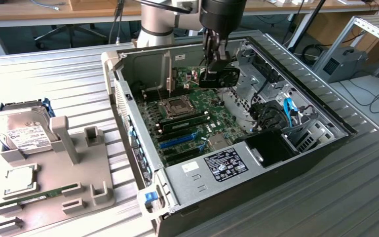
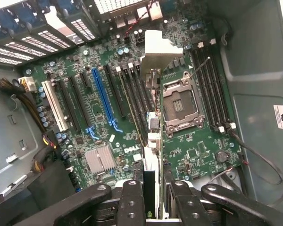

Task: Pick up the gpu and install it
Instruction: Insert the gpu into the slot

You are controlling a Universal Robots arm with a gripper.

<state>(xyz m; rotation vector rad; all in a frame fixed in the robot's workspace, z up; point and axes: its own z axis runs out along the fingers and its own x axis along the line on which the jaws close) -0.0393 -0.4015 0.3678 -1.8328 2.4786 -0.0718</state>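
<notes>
One graphics card gripped over the open computer

One arm reaches down into the computer case (image 1: 308, 148), which lies on its side in the middle of the ribbed metal desk (image 1: 57, 79). The tool (image 1: 210, 73) is clamped on the graphics card (image 1: 226, 78), with a black finger pressed against each flat face.

From the wrist, the tool (image 2: 153, 200) holds the graphics card (image 2: 152, 155) edge-on, so it reads as a thin strip running away from the fingers (image 2: 132, 197). Its silver bracket (image 2: 155, 47) is at the far end. The card hangs over the green motherboard (image 2: 104, 117), lined up along the black slots between the blue slot (image 2: 101, 99) and the empty processor socket (image 2: 181, 106). Whether its lower edge touches the board I cannot tell.

In the exterior view the card is inside the case above the motherboard (image 1: 203, 108), just beyond the processor socket (image 1: 175, 106).

Near the desk's edge at the exterior view's left sits a grey tray (image 1: 51, 212). It carries a hard drive (image 1: 21, 131), a processor chip (image 1: 19, 180) and a green memory stick (image 1: 38, 195), all well apart from the tool.
</notes>
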